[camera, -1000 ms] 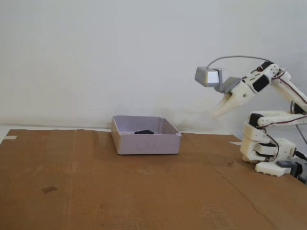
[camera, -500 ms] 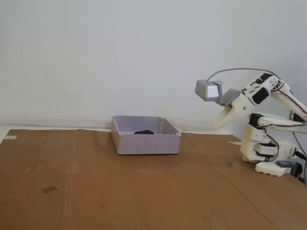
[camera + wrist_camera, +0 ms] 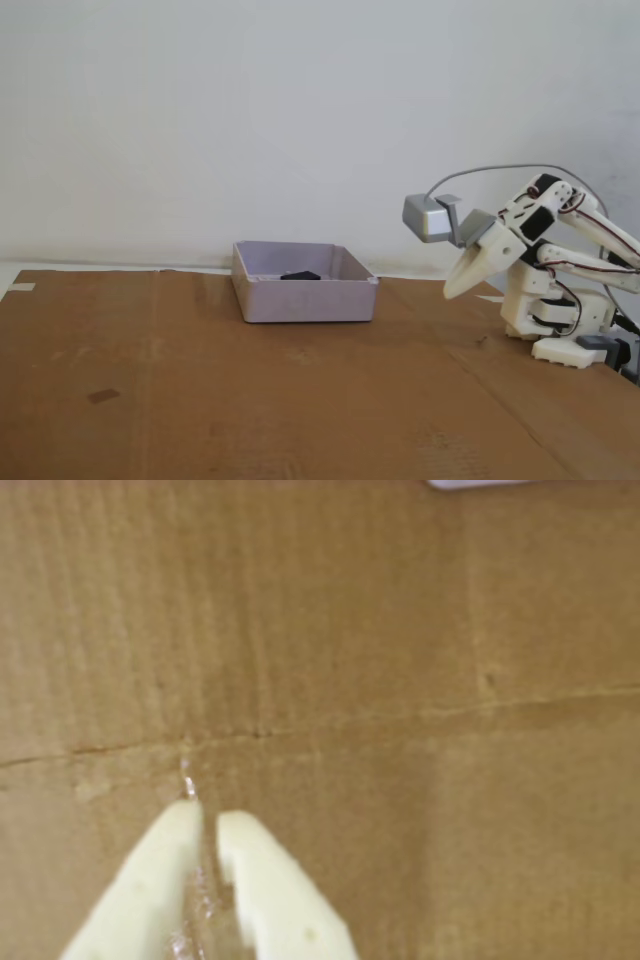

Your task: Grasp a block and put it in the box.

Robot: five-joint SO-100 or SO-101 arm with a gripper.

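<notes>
The block [image 3: 299,275] sits inside the box [image 3: 305,298], dark against the pale floor, toward the back wall and near the middle. The box rests flat on the cardboard-covered table [image 3: 250,400], left of the arm in the fixed view. Over on the right, the arm [image 3: 560,300] is folded low above its base, the gripper [image 3: 450,292] tilted down and to the left, its tip just above the cardboard and well apart from the box. A grey camera module [image 3: 428,217] rides above it on a cable. From the wrist view, the gripper [image 3: 207,818] comes in from the bottom edge, its 2 cream jaws nearly together with only a thin slit between the tips, nothing held. Below them, bare cardboard [image 3: 400,680] with a crease running across. A sliver of the box [image 3: 470,483] peeks in at the top edge.
</notes>
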